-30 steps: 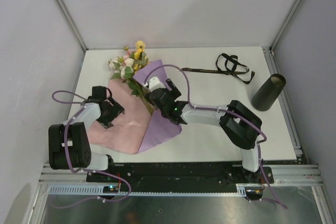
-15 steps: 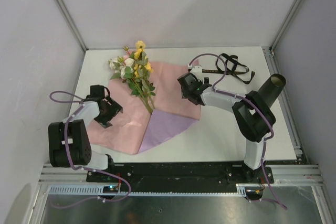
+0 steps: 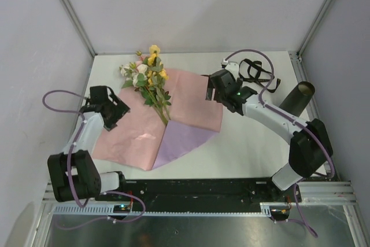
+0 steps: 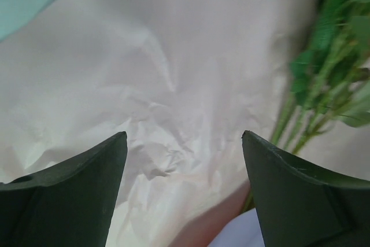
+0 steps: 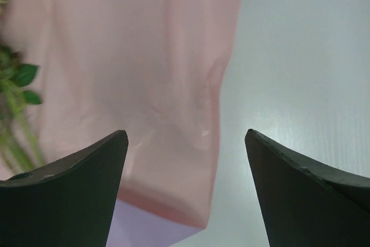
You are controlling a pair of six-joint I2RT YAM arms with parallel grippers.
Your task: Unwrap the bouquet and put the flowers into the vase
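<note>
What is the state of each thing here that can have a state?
paper wrap: opened, spread on the table, mostly pink side up.
flowers: lying on the paper wrap, not in the vase.
ribbon: untied, loose on the table.
vase: upright, no flowers in it.
left gripper: open, holding nothing, over the paper wrap.
right gripper: open, holding nothing, over the paper wrap's right edge.
</note>
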